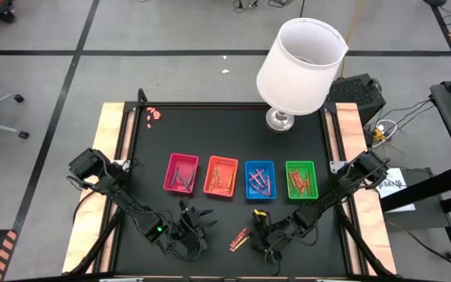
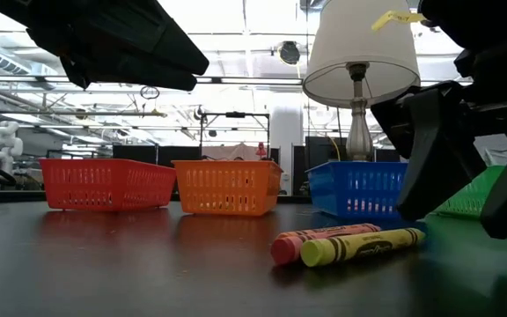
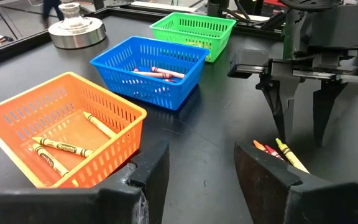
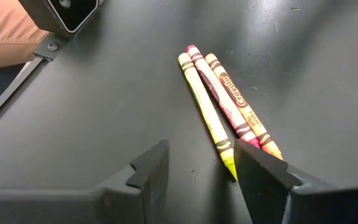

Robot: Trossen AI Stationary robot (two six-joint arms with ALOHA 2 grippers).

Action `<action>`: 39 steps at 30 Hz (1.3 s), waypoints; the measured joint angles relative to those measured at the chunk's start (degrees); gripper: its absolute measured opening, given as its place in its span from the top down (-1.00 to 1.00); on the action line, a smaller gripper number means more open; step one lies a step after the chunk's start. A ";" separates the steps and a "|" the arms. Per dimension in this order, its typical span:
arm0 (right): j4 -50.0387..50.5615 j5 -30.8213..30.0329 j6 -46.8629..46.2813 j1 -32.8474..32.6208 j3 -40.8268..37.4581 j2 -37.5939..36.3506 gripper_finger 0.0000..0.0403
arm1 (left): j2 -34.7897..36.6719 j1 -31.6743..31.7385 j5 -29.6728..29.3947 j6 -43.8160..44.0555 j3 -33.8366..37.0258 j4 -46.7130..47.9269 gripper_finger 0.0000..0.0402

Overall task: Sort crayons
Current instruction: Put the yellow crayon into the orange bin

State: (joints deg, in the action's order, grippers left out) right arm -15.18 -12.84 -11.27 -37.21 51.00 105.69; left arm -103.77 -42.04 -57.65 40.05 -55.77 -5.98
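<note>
Now, starting at my left: my left gripper (image 1: 196, 222) hovers low over the black table (image 1: 304, 125), jaws apart and holding nothing, just in front of the pink tray (image 1: 181, 173) and orange tray (image 1: 221, 176). Three loose crayons (image 1: 239, 240), yellow, red and orange, lie side by side on the table between my two grippers. My right gripper (image 1: 261, 225) hangs just beside them, jaws apart and empty, in front of the blue tray (image 1: 259, 179). Farther right sits the green tray (image 1: 301, 179). All four trays hold crayons.
</note>
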 joint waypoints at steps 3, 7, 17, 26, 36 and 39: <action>0.00 -0.02 0.00 0.03 0.00 0.00 0.18 | 0.00 0.00 0.00 0.00 0.00 0.00 0.11; -0.89 0.01 0.20 0.25 0.04 1.11 0.18 | 0.00 0.00 0.00 0.00 0.00 0.00 0.11; -1.48 0.69 0.04 0.39 0.04 2.03 0.19 | 0.00 0.00 0.00 -0.13 0.00 0.00 0.11; -1.74 1.13 -2.72 0.35 0.05 2.30 0.45 | 0.00 0.00 0.00 -0.07 0.00 0.02 0.11; -4.44 0.61 -2.87 0.39 0.15 4.81 0.56 | 0.00 0.00 -0.02 -0.04 0.00 -0.02 0.11; -4.36 0.61 -2.49 0.39 0.15 4.81 0.58 | 0.00 0.00 -0.02 -0.04 0.00 0.00 0.11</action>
State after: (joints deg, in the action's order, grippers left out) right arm -19.54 -12.23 -13.75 -36.82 51.16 110.50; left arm -103.77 -42.04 -57.67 40.01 -55.77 -5.98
